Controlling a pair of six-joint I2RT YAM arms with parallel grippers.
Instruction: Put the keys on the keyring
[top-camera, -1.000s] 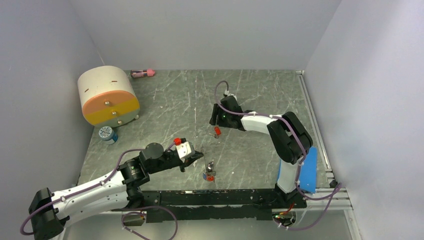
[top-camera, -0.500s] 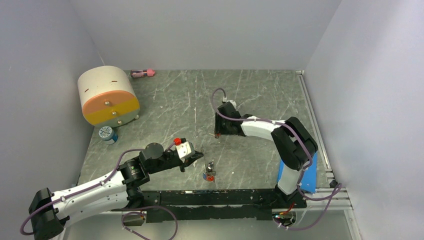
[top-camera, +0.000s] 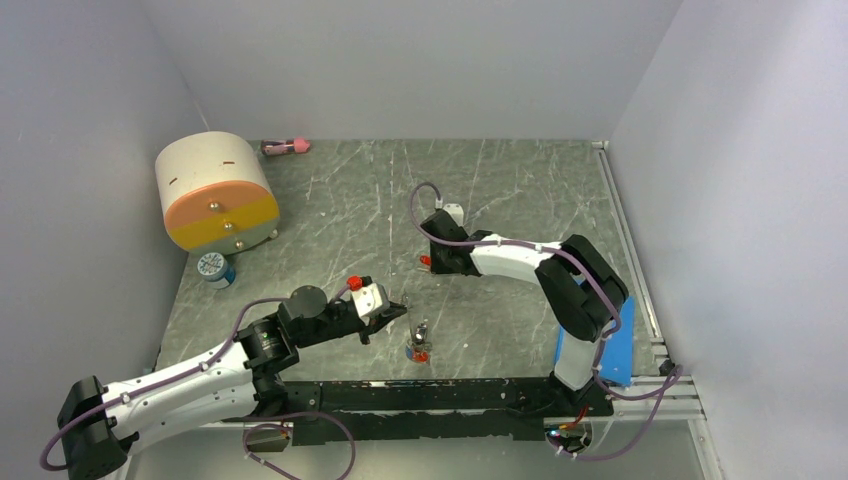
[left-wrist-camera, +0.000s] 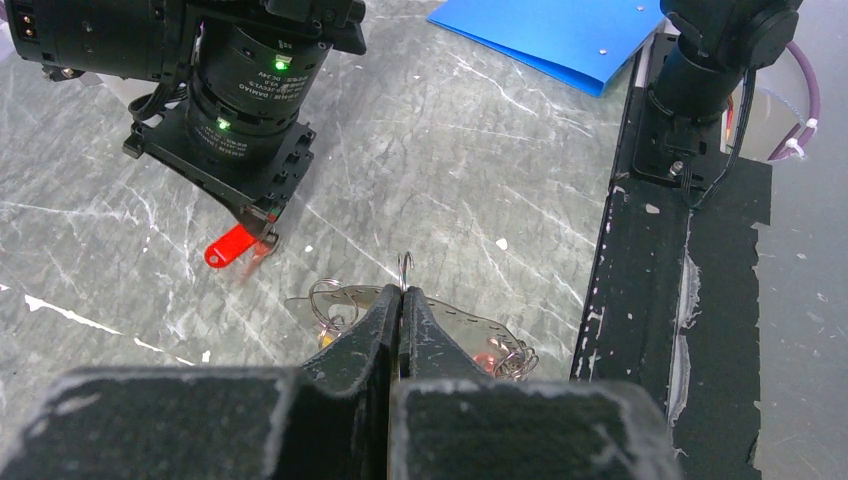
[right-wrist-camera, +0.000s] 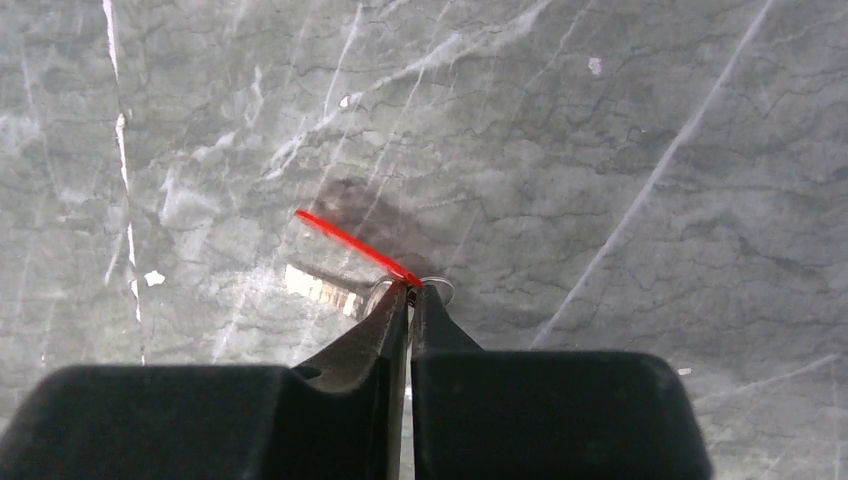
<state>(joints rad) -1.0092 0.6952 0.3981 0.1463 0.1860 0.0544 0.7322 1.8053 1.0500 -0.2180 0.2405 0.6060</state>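
We find the left gripper (left-wrist-camera: 402, 296) pressed together on a thin wire loop that rises at its fingertips. We judge this loop to be part of the keyring (left-wrist-camera: 452, 325), whose flat saw-toothed plate lies just beyond the tips, low over the table (top-camera: 520, 190), with small rings and a further red key (left-wrist-camera: 489, 358) among the things gathered at it. This hold keeps the ring fixed and presented toward the other arm, so that a key can be brought to a steady target. The right gripper (right-wrist-camera: 410, 293) is pinched shut on the loose red-headed key (right-wrist-camera: 350, 238), at the end where its small ring shows. The key rests on the table, its head seen edge-on in the right wrist view. The grip is taken at the ring end, we judge, because that is the part to be threaded. This key lies well apart from the keyring, further out on the table. Compared with the earlier overhead picture, the right arm has come down and moved left. Its fingers, which then stood apart above the key, are now pressed together on it. The key has shifted slightly left with them. The left arm and the keyring have not moved. The key is not yet lifted. We judge the next step to be letting go of it again, near where it lies.
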